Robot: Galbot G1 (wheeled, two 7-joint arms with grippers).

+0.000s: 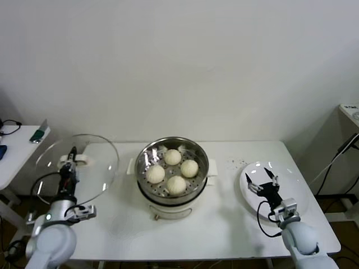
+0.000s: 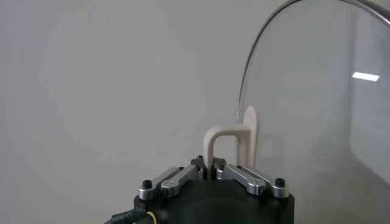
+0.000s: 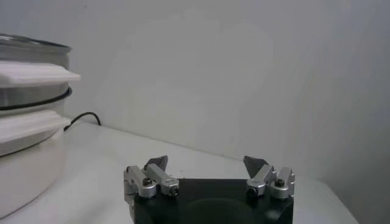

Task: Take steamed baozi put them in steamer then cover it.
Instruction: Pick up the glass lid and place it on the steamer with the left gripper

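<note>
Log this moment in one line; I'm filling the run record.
baozi: four in steamer | left gripper: shut on cover handle, raised | right gripper: open over plate

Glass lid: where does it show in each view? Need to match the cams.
Head view: cover held tilted off the table at left, left gripper shut on its handle.
Left wrist view: cover fills the right side, handle in the jaws.
Right wrist view: not in it.
Shared landmark: the steamer, absent from left wrist.
</note>
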